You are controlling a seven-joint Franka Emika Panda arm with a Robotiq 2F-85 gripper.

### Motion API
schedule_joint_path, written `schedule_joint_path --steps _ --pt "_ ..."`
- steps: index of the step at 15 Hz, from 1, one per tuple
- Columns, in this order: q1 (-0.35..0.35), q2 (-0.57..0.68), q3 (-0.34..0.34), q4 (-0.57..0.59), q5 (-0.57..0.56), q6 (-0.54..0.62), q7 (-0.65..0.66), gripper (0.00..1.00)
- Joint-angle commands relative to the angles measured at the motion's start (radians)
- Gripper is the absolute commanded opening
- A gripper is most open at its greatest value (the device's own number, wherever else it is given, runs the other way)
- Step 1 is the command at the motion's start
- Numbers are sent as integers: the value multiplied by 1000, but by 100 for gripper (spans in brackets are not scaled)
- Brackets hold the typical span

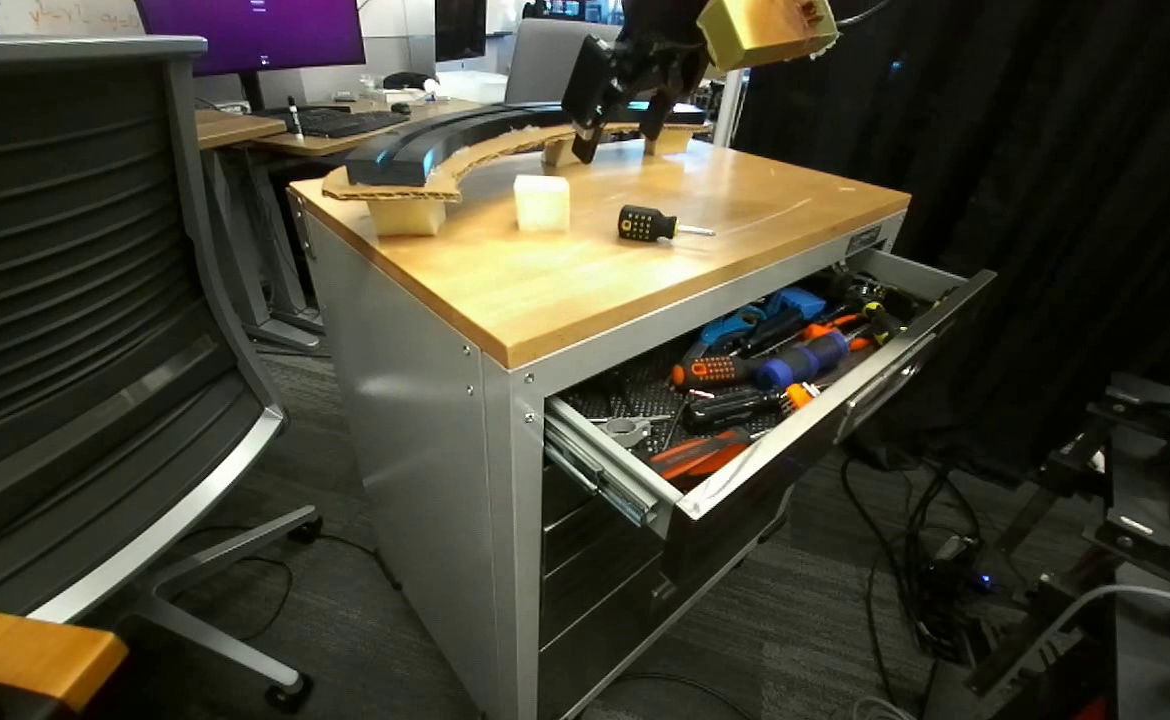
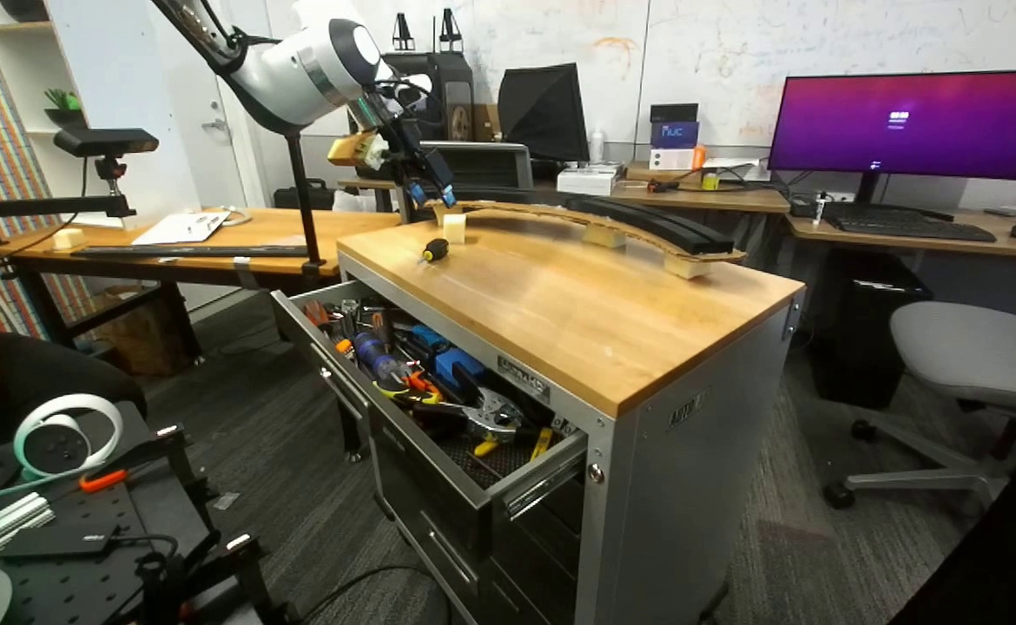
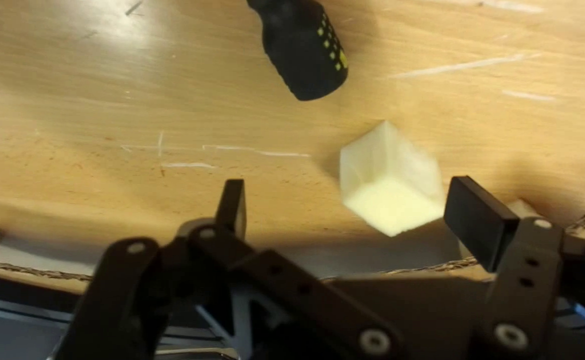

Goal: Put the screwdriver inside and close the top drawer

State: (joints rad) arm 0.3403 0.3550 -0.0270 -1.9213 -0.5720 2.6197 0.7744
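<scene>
The stubby black screwdriver with yellow dots (image 1: 648, 224) lies on the wooden cabinet top; it also shows in an exterior view (image 2: 435, 251). In the wrist view the screwdriver (image 3: 305, 50) is at the top edge, its shaft out of frame. The grey top drawer (image 1: 775, 452) is pulled out, with tools inside; its front also shows in an exterior view (image 2: 404, 443). My gripper (image 1: 617, 142) is open and empty above the back of the cabinet top, apart from the screwdriver. It shows in an exterior view (image 2: 432, 194) and the wrist view (image 3: 348, 210).
A pale cube (image 1: 542, 204) stands near the screwdriver and shows between the fingers in the wrist view (image 3: 390, 180). A curved black track on cardboard (image 1: 395, 165) and pale blocks runs along the back of the top. A chair (image 1: 75, 250) stands beside the cabinet.
</scene>
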Motion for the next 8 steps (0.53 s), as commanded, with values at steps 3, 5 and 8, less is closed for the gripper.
schedule_joint_path --steps 3,5,8 --pt "-20 14 -24 -4 33 1 8 100" --pt "-40 12 -9 -22 85 -2 -20 100" --pt "-60 9 5 -48 182 -7 -61 100"
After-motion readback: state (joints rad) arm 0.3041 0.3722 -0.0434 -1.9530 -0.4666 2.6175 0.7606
